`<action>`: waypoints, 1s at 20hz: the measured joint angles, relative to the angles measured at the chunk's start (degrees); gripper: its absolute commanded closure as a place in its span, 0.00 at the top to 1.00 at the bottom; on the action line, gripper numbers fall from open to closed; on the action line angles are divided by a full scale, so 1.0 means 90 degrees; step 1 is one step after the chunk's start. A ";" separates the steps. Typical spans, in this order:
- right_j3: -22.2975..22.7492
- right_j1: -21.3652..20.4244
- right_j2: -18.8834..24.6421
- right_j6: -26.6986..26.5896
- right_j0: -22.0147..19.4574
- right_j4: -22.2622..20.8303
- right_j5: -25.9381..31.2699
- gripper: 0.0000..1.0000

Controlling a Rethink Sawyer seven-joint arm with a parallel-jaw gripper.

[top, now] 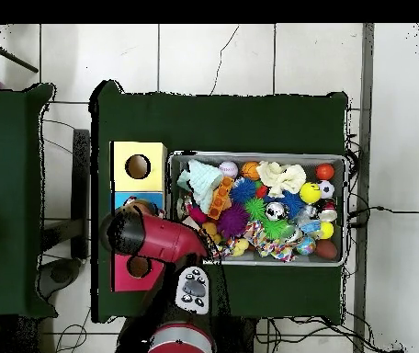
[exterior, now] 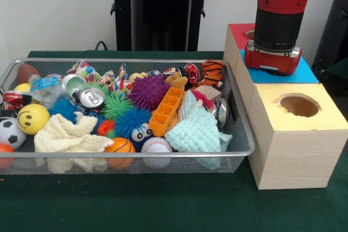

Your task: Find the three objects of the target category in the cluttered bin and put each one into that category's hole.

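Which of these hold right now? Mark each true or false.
1. The red and black arm hangs over the wooden box's blue-topped section. True.
2. The wire mesh bin is empty. False: it is crammed with toys, balls and cloths.
3. The orange plastic tray lies in the bin. True.
4. The yellow-topped section's round hole holds a ball. False: nothing shows in it.
5. The yellow smiley ball sits on the box. False: it is in the bin.

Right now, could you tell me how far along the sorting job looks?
Nothing looks finished: the wire bin is still packed, with the baseball, basketball and soccer ball lying in it. The arm's end hangs over the blue-topped box; whether it carries anything cannot be seen. The yellow-topped box's hole shows nothing inside. The searching and placing apparently remain.
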 measured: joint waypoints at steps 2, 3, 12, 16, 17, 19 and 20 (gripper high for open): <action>-0.0004 0.0001 -0.0022 0.0000 0.0052 0.0003 0.0072 1.00; -0.0009 0.0005 -0.0031 0.0000 0.0062 0.0002 0.0077 1.00; -0.0154 0.0102 -0.0296 0.0000 0.0321 0.0004 0.0136 1.00; -0.0185 0.0127 -0.0368 0.0001 0.0391 0.0009 0.0136 1.00; -0.0187 0.0128 -0.0369 0.0001 0.0392 0.0009 0.0136 1.00; -0.0189 0.0129 -0.0373 0.0001 0.0395 0.0012 0.0140 1.00; -0.0192 0.0130 -0.0376 0.0001 0.0397 0.0013 0.0147 1.00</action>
